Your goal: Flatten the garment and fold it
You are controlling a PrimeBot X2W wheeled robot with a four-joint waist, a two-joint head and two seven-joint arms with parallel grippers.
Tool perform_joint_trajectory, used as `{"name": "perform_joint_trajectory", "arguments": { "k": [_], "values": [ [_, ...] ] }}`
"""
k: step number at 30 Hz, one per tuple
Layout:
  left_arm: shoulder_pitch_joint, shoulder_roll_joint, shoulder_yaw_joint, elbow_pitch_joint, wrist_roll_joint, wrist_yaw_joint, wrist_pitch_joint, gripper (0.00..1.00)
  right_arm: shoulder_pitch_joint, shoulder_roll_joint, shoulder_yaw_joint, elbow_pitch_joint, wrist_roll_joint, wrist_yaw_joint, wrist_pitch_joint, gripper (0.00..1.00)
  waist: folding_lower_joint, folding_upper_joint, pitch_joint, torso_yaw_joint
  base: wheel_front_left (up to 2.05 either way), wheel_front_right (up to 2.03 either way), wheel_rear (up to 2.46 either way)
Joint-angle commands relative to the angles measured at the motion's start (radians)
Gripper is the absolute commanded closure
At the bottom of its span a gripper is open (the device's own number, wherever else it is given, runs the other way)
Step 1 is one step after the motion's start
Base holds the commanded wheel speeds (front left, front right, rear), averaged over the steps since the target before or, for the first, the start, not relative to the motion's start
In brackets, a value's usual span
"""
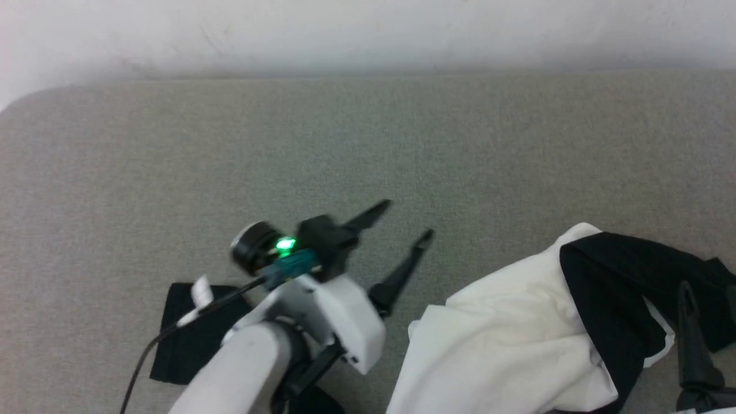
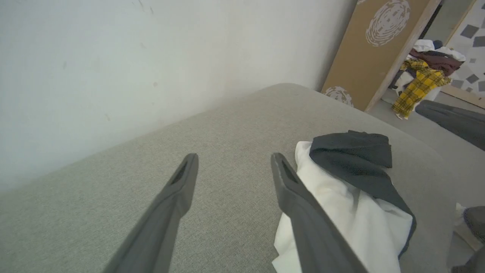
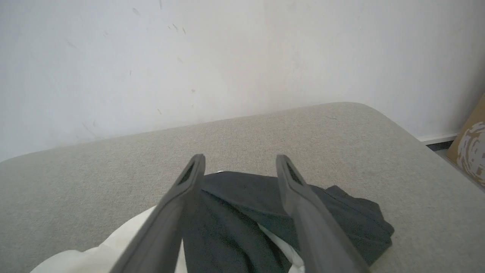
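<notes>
The garment (image 1: 517, 333) lies crumpled at the lower right of the grey padded surface (image 1: 368, 144), a white body with a black sleeve (image 1: 615, 287) draped over it. My left gripper (image 1: 406, 220) hovers open just left of it, nothing between its fingers. In the left wrist view the garment (image 2: 352, 204) lies to the right of the open left gripper (image 2: 235, 161). My right gripper (image 1: 708, 299) is at the garment's right end. The right wrist view has the right gripper (image 3: 240, 161) open above the black cloth (image 3: 235, 216), apart from it.
A flat black piece of cloth (image 1: 187, 333) lies under my left forearm. A white wall (image 1: 368, 34) runs along the surface's far edge. Beyond its right end stand a brown board (image 2: 375, 49) and a pile of clothes (image 2: 420, 79) on the floor.
</notes>
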Motion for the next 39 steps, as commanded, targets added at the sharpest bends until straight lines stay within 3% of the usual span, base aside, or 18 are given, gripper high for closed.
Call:
{"name": "perform_joint_trajectory", "arguments": {
  "k": [1,8,21,23,28,33,38,39],
  "values": [
    [-0.036,-0.008,-0.03,0.024,-0.014,-0.012,0.025,0.0,-0.019,0.003,-0.004,-0.006,0.004,-0.001,-0.006,0.0,-0.0002,0.0,0.051,-0.034,0.0,0.0,0.0],
    [-0.167,-0.001,-0.219,0.169,-0.128,-0.029,0.186,0.0,-0.05,0.003,-0.007,-0.007,0.009,-0.001,0.002,0.0,-0.0002,0.0,0.118,-0.088,0.0,0.0,0.0],
    [-0.233,0.036,-0.436,0.391,-0.2,-0.029,0.259,0.0,-0.077,0.003,0.011,0.001,0.017,-0.001,-0.003,0.0,-0.0002,0.0,0.175,-0.136,0.0,0.0,0.0],
    [-0.228,0.036,-0.465,0.401,-0.225,-0.029,0.256,1.0,-0.08,0.003,0.011,0.006,0.017,-0.001,-0.003,0.0,-0.0002,0.0,0.174,-0.137,0.0,0.0,0.0],
    [-0.259,0.046,-0.436,0.405,-0.218,-0.014,0.13,1.0,-0.079,0.003,-0.001,0.018,0.019,-0.001,-0.002,0.0,-0.0002,0.0,0.142,-0.123,0.0,0.0,0.0],
    [-0.361,0.078,-0.327,0.35,-0.147,0.065,-0.026,1.0,-0.072,0.003,-0.004,0.031,0.02,-0.001,0.004,0.0,-0.0002,0.0,0.081,-0.104,0.0,0.0,0.0],
    [-0.423,0.126,-0.222,0.248,-0.086,0.172,-0.123,1.0,-0.053,0.003,0.002,0.04,0.023,-0.001,0.012,0.0,-0.0002,0.0,0.032,-0.098,0.0,0.0,0.0],
    [-0.423,0.126,-0.222,0.248,-0.086,0.172,-0.123,1.0,-0.053,0.003,0.002,0.04,0.023,-0.001,0.012,0.0,-0.0002,0.0,0.032,-0.098,0.0,0.0,0.0]
  ]
}}
